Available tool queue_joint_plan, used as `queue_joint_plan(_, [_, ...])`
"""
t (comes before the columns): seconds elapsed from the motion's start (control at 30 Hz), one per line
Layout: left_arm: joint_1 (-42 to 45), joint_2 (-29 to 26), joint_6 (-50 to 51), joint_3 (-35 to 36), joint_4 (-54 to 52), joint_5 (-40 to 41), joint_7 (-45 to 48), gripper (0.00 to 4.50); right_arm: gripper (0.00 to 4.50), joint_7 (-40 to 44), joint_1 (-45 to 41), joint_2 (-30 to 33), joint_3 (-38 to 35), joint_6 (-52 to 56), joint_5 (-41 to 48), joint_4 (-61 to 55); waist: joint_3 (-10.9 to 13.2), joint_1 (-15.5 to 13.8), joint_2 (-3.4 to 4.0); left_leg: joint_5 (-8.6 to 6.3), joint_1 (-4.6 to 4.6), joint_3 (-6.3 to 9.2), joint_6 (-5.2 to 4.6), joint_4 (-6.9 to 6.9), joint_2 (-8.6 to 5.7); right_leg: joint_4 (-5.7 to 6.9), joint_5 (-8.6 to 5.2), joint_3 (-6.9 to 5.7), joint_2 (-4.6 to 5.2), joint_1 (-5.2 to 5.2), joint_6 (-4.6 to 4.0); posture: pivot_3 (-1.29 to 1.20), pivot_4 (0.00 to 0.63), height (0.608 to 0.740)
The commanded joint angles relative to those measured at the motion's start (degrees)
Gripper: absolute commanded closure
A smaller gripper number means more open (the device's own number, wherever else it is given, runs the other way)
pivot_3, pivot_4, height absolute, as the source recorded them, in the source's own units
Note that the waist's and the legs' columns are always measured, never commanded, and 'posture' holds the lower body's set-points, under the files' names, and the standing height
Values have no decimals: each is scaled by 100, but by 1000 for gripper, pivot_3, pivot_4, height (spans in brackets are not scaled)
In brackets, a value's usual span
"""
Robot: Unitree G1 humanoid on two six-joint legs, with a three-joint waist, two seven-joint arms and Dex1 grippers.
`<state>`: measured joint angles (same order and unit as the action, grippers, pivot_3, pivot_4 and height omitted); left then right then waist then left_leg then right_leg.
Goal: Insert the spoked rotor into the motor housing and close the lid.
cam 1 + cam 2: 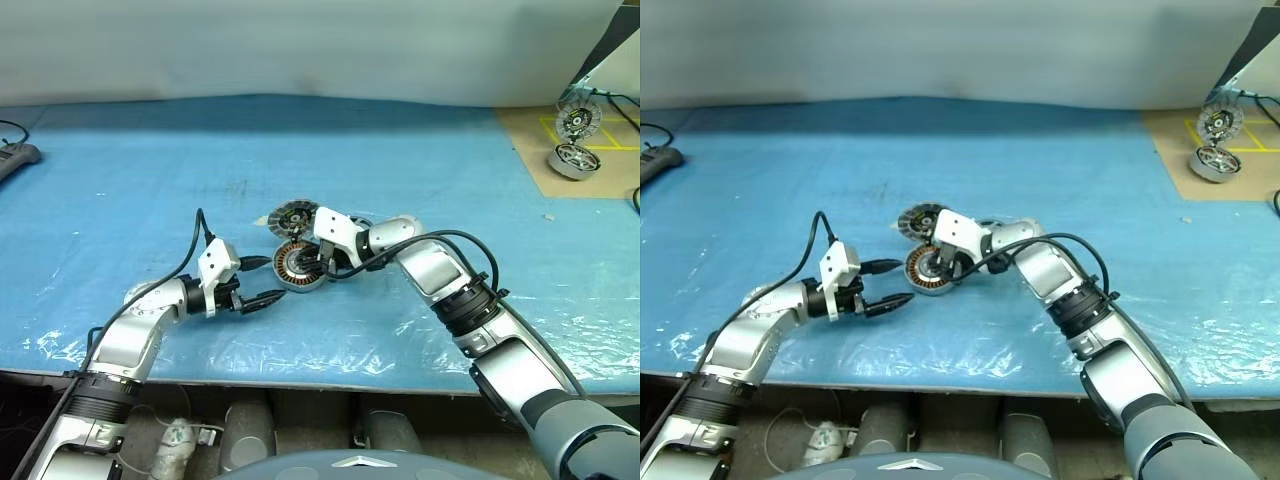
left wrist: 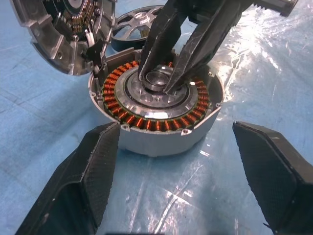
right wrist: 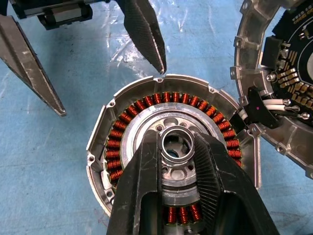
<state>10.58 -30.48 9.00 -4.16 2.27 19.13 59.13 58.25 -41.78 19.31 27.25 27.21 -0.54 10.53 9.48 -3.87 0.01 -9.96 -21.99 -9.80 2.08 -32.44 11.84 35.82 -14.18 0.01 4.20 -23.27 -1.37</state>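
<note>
Right pincer (image 3: 177, 147), at frame centre, narrowly grips the motor housing (image 2: 156, 105) hub; left pincer (image 2: 186, 171) gapes wide. Rotor not yet inserted; next, likely fetch the spoked rotor (image 2: 138, 27).

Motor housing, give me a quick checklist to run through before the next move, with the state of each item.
1. Motor housing empty, windings exposed: ok.
2. Right gripper pinching the housing's central hub: ok.
3. Left gripper open and empty, facing the housing: ok.
4. Spoked rotor picked up: not ok, it lies on the table beyond the housing.
5. Lid clear of the opening: ok, it lies beside the housing, joined by wires.
6. Path into the housing free: not ok, the right gripper sits on the hub.
</note>
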Motion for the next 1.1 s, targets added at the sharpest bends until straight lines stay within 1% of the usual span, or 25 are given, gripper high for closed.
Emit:
queue_joint_plan(0.03, [20, -59, -133, 107, -87, 69, 111, 559, 3904, -66, -116, -26, -91, -113, -47, 112, 0, 0, 0, 0, 0, 0, 0, 0, 0, 1, 0, 0, 0, 0, 0, 0, 150, 740])
queue_joint_plan(0.33, [32, -161, 262, 153, -547, 213, 47, 559, 3904, 202, 26, 130, 0, -250, 9, -47, 0, -2, 0, 0, 1, 0, 0, -3, 0, 4, 0, 1, 0, 1, 0, 0, 150, 740])
queue_joint_plan(0.4, [57, -152, 345, 141, -619, 224, 8, 559, 3142, 239, 63, 123, 17, -242, 22, -100, 0, -2, 0, 0, 1, 0, 0, -3, 0, 3, 0, 1, 0, 1, 0, 0, 150, 740])
queue_joint_plan(0.47, [71, -140, 384, 131, -650, 216, -20, 559, 2567, 113, 57, 64, 4, -180, -40, -45, 0, -1, 0, 0, 1, 0, 0, -2, 0, 2, 0, 1, 0, 1, 0, 0, 150, 740])
queue_joint_plan(0.73, [79, -89, 344, 87, -555, 143, -52, 559, 2567, 60, -34, 6, -267, -6, 157, -93, 0, 0, 0, 0, 0, 0, 0, -4, -1, 3, 0, 1, 0, 1, -1, 0, 150, 740])
queue_joint_plan(0.93, [32, -36, 195, 54, -410, 80, -31, 559, 2567, 191, -70, -50, -693, 276, 670, -397, 0, 0, 0, 0, -1, 0, -1, -2, 0, 2, 0, 1, 0, 0, -1, 0, 150, 740])
queue_joint_plan(1.03, [44, -45, 171, 60, -378, 84, -16, 559, 3204, 111, -54, -75, -734, 247, 673, -389, 0, -1, 0, 0, 0, 0, 0, -2, 1, 2, 0, 0, 0, -1, -1, 0, 150, 740])
queue_joint_plan(1.1, [63, -57, 169, 67, -359, 91, -6, 559, 3863, 83, 26, -72, -701, 219, 631, -393, 0, -2, 0, 0, -1, 0, 0, -2, 0, 2, 0, 1, 0, 0, -1, 0, 150, 740])
